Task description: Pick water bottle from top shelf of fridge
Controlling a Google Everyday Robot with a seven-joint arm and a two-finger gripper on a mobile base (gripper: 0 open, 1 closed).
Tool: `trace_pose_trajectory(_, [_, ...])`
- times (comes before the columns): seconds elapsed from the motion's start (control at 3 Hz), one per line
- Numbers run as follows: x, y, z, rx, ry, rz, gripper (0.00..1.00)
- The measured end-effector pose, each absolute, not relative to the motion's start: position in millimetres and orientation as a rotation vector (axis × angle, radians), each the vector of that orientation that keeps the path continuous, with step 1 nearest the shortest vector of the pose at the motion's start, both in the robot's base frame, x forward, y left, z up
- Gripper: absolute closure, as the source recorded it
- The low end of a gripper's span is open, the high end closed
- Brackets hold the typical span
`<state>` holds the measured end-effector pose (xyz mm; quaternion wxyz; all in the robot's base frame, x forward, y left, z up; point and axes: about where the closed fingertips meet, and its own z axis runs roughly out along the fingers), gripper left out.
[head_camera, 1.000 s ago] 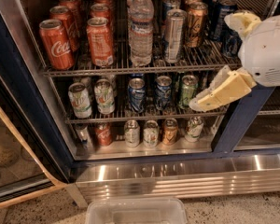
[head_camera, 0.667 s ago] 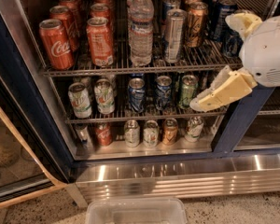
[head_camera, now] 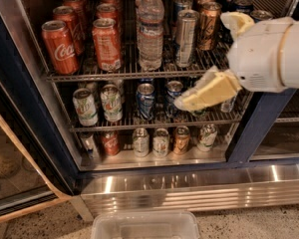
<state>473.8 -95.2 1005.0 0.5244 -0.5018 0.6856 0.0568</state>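
A speckled stone floor [head_camera: 249, 225] carries a clear plastic bin [head_camera: 145, 226], with a wood-edged glass panel [head_camera: 12, 176] at left.

Red Coca-Cola cans [head_camera: 60, 46] stand upper left, a tall silver can [head_camera: 185, 36] further right. Gripper [head_camera: 207, 61] hangs before the middle-rack cans [head_camera: 112, 101], right side. Clear plastic bin [head_camera: 145, 225] sits on the floor [head_camera: 249, 225].

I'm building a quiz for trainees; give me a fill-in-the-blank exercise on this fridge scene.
The water bottle stands on the fridge's ___ shelf.
Right beside it stands a tall ___ can.
The open hand hovers to the ___ of the water bottle, holding nothing.
Missing words: top; silver; right.
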Motion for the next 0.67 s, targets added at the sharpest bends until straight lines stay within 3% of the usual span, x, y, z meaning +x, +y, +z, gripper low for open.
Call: trace_pose_trajectory(0.67, [508,-39,1042,-0.977,1.429,0.28,0.0])
